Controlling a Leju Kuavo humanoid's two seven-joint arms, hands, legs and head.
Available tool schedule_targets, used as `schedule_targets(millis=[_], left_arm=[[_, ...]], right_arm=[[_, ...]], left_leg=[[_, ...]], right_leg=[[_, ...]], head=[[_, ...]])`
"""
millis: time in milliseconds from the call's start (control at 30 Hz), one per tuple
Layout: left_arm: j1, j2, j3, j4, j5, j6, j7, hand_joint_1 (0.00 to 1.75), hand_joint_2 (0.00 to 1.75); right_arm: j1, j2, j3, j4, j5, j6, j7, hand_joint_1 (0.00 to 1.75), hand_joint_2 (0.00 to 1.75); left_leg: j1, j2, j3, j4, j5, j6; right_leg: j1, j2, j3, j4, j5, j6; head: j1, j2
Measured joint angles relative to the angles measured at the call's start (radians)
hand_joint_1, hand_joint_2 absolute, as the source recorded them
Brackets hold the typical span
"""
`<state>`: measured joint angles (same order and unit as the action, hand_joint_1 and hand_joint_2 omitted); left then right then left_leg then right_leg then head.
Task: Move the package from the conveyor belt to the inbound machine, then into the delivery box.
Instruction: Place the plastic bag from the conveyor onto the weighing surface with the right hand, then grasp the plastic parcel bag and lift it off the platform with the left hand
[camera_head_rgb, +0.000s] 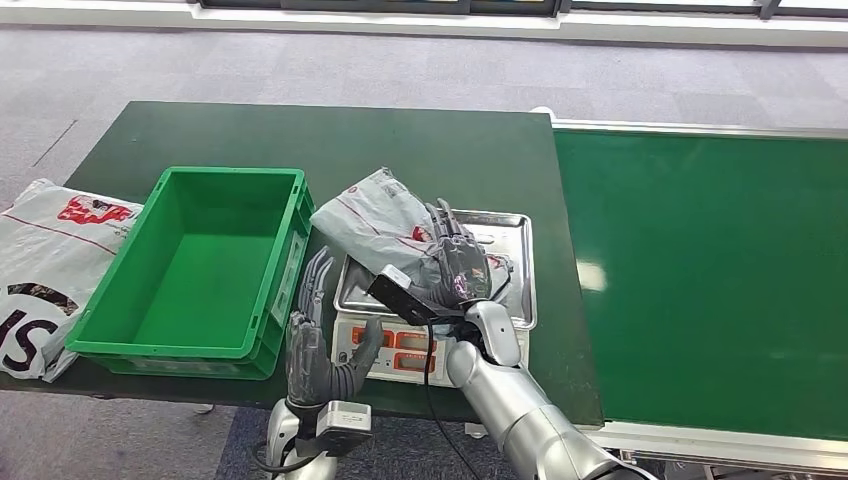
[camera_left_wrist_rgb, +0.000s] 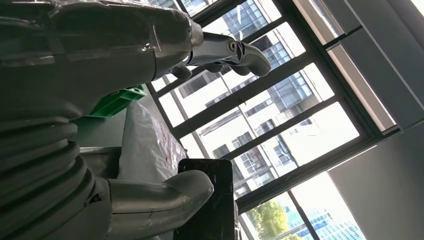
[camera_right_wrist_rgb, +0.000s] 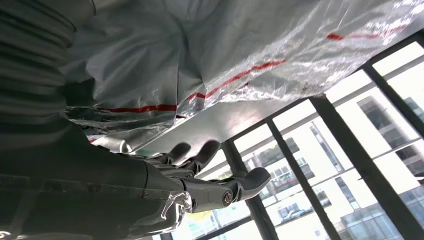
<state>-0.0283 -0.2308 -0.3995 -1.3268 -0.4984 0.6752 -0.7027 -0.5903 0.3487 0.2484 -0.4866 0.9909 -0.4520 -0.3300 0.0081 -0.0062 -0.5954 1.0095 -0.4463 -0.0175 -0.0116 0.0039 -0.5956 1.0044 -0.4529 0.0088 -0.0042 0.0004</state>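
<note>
Dark green table (camera_head_rgb: 450, 150) with green crate (camera_head_rgb: 200, 270), weighing scale (camera_head_rgb: 400, 350), and white bag (camera_head_rgb: 45, 260) overhanging its left edge.

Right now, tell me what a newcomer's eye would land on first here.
The right robot hand rests on a grey package that lies on the scale's steel tray, above its red digits. Left of that sits an empty bright green box, with the left robot hand raised, fingers apart, between box and scale.

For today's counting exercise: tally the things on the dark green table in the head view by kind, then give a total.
Grey packages: 1
Green crates: 1
Scales: 1
White printed bags: 1
Total: 4
</note>
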Motion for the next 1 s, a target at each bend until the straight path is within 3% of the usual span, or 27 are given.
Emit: schedule_targets(millis=[233,500,600,633,733,1000], left_arm=[[-0.011,0.0,-0.012,0.005,0.005,-0.002,0.0,0.0,1.75],[-0.021,0.0,-0.019,0.013,0.013,-0.002,0.0,0.0,1.75],[-0.023,0.0,-0.024,0.015,0.013,-0.002,0.0,0.0,1.75],[-0.024,0.0,-0.025,0.015,0.014,-0.001,0.0,0.0,1.75],[-0.025,0.0,-0.027,0.017,0.018,0.005,0.0,0.0,1.75],[-0.026,0.0,-0.032,0.021,0.027,0.016,0.0,0.0,1.75]], right_arm=[[-0.001,0.0,-0.02,0.01,-0.083,0.054,-0.097,0.0,0.0],[-0.002,0.0,-0.063,0.01,-0.171,0.001,-0.218,0.0,0.0],[-0.002,0.0,-0.075,0.009,-0.197,-0.029,-0.25,0.0,1.31],[-0.002,0.0,-0.08,0.006,-0.215,-0.049,-0.271,0.0,1.31],[-0.001,0.0,-0.096,-0.007,-0.265,-0.109,-0.333,0.0,0.0],[0.025,0.0,-0.101,-0.083,-0.324,-0.18,-0.369,0.0,0.0]], left_leg=[[0.0,0.0,0.0,0.0,0.0,0.0],[0.0,0.0,0.0,0.0,0.0,0.0],[0.0,0.0,0.0,0.0,0.0,0.0],[0.0,0.0,0.0,0.0,0.0,0.0],[0.0,0.001,0.0,0.0,0.0,0.0],[0.0,0.001,0.0,0.0,0.0,0.0]], right_leg=[[0.0,0.0,0.0,0.0,0.0,0.0],[0.0,0.0,0.0,0.0,0.0,0.0],[0.0,0.0,0.0,0.0,0.0,0.0],[0.0,0.0,0.0,0.0,0.0,0.0],[0.0,0.0,0.0,0.0,0.0,0.0],[0.0,0.001,0.0,0.0,0.0,0.0]], head=[[0.0,0.0],[0.0,0.0],[0.0,0.0],[0.0,0.0],[0.0,0.0],[0.0,0.0]])
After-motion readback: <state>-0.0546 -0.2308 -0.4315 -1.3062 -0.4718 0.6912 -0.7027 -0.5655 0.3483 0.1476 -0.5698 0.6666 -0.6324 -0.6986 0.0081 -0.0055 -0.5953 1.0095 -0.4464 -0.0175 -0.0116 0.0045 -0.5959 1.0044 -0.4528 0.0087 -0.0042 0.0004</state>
